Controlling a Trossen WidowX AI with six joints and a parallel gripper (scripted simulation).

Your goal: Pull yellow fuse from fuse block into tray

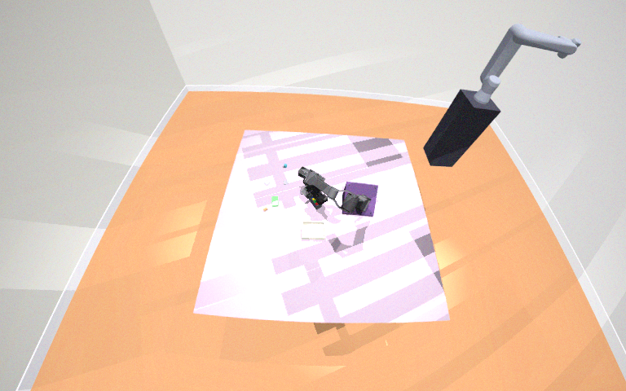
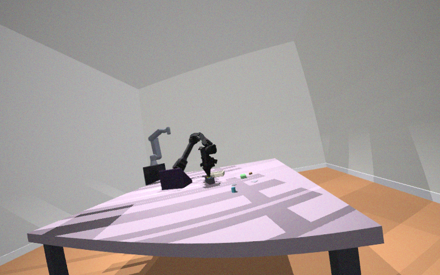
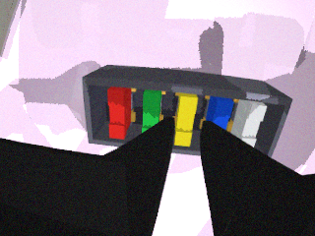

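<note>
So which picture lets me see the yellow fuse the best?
The wrist view: the yellow fuse sits big in the fuse block, between green and blue, framed by the gripper. In the top view it's a tiny dot; the exterior view barely shows it.

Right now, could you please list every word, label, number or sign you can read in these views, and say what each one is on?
None can be read: the fuse block, the five coloured fuses, including the yellow fuse, the tray and the purple base show plain surfaces without print.
</note>
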